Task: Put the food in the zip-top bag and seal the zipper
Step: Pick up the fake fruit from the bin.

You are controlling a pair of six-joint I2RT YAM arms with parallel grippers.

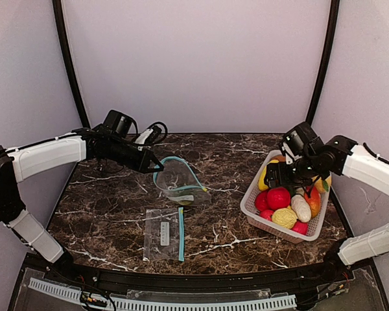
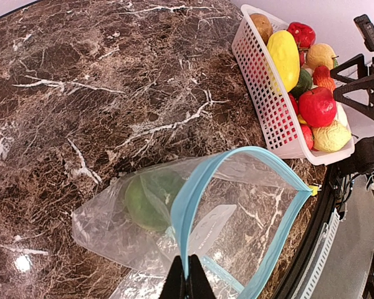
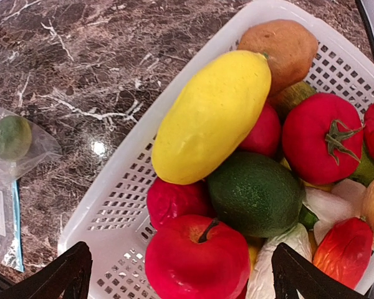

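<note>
A clear zip-top bag (image 1: 178,184) with a blue zipper stands open mid-table, a green fruit (image 2: 151,199) inside it. My left gripper (image 2: 187,283) is shut on the bag's blue zipper rim (image 2: 188,212) and holds the mouth open. The food lies in a white slotted basket (image 1: 254,202) at the right: a yellow squash (image 3: 212,115), a dark green avocado (image 3: 255,193), a red apple (image 3: 196,258), a tomato (image 3: 321,137) and others. My right gripper (image 3: 181,277) is open, hovering over the basket with the red apple between its fingers, not touching it.
A second, flat zip-top bag (image 1: 163,233) lies on the marble table near the front edge. The basket's white rim (image 2: 262,106) stands close to the open bag's mouth. Purple walls enclose the back and sides.
</note>
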